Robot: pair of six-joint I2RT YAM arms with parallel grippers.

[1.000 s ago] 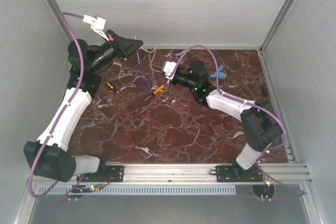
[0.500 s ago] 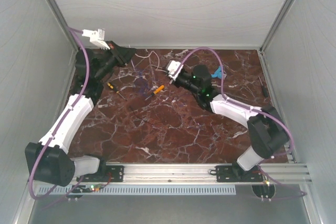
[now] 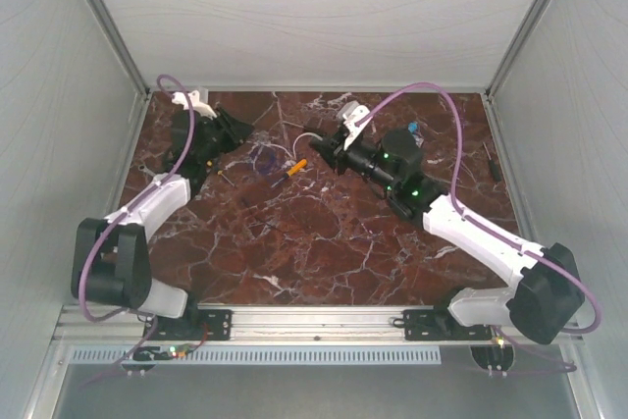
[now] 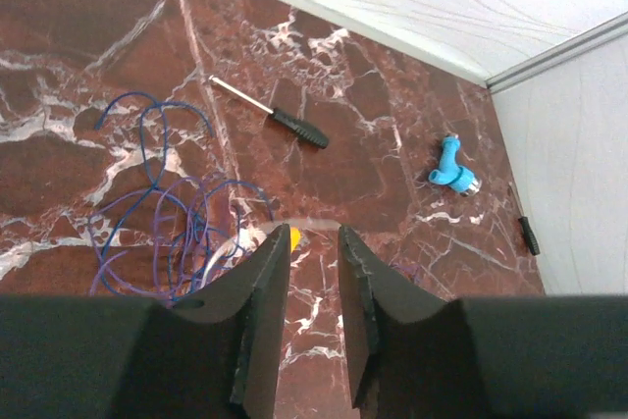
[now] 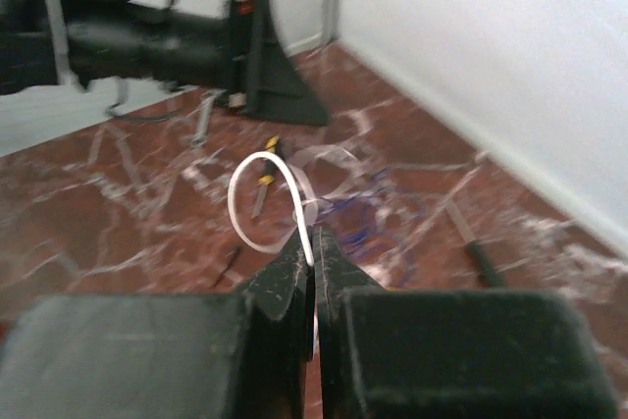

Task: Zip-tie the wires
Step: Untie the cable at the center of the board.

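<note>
Plainly, the right gripper [image 5: 314, 254] is clamped on a white zip tie [image 5: 306, 211], whose strap curls up into a loop; its lower end is lost between the closed jaws. The left gripper [image 4: 306, 277] stands slightly parted, holding nothing; an orange screwdriver [image 3: 296, 166] shows only as a tip through that gap. The wires [image 4: 162, 213] lie loose on the marble table [image 3: 324, 242] between the two grippers; their near loops are cut off behind a left finger, and the right wrist view blurs them.
</note>
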